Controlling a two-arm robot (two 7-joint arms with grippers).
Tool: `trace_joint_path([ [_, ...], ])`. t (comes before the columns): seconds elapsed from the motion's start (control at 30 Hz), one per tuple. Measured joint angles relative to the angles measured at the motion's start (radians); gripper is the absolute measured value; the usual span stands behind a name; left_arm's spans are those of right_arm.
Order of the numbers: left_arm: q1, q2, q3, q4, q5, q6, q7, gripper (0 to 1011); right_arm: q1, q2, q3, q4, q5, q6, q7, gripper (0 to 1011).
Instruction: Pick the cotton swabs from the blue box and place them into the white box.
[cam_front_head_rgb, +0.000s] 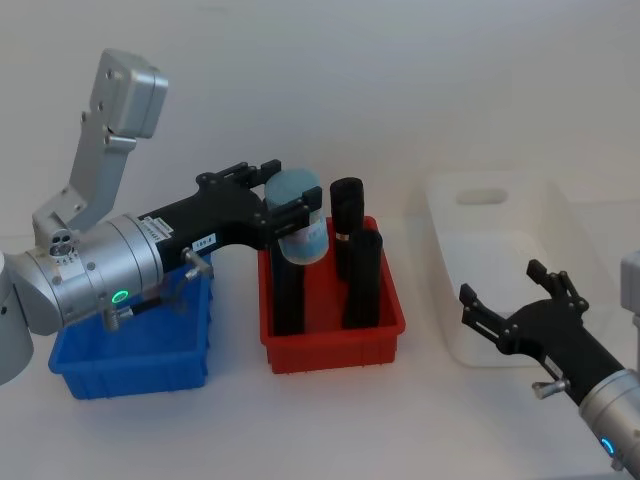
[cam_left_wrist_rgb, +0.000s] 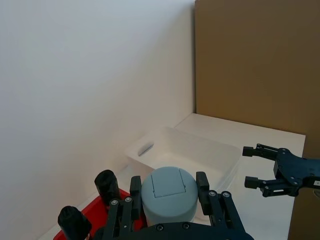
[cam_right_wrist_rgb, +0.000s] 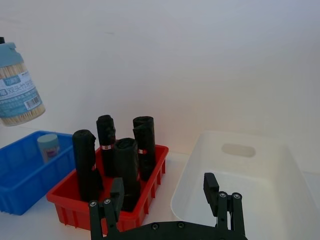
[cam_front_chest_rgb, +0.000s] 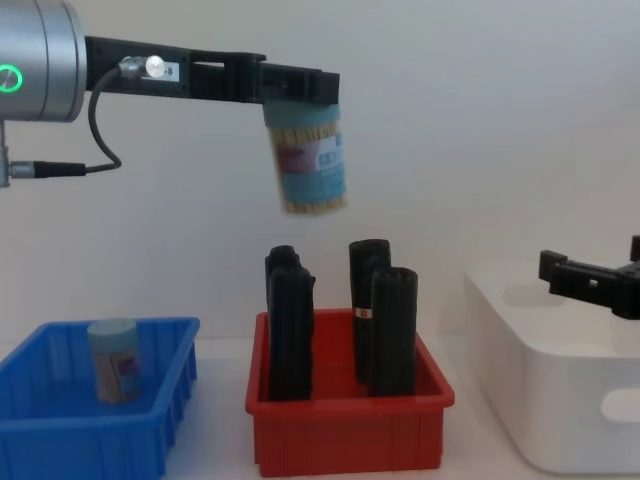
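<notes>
My left gripper (cam_front_head_rgb: 285, 200) is shut on a cotton swabs jar (cam_front_head_rgb: 298, 215), a clear cylinder with a pale blue-green lid. The jar hangs upright, slightly tilted, high above the red bin (cam_front_chest_rgb: 345, 435), lid up between the fingers (cam_front_chest_rgb: 308, 165). A second cotton swabs jar (cam_front_chest_rgb: 112, 358) stands in the blue box (cam_front_chest_rgb: 60, 440) at the left. The white box (cam_front_head_rgb: 500, 190) sits at the right with nothing visible inside. My right gripper (cam_front_head_rgb: 502, 281) hovers open by the white box's near left corner, holding nothing.
The red bin (cam_front_head_rgb: 335, 345) stands between the blue box and the white box and holds several tall black rolls (cam_front_head_rgb: 360, 275). A white wall runs behind the table. A brown panel (cam_left_wrist_rgb: 255, 60) stands past the white box in the left wrist view.
</notes>
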Motion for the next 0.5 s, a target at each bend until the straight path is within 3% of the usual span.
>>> trace_joint_path([
  [0.5, -0.002, 0.001, 0.002, -0.009, -0.009, 0.006, -0.021, 660, 0.035, -0.001, -0.014, -0.021, -0.031, 0.004, 0.149, 1002],
])
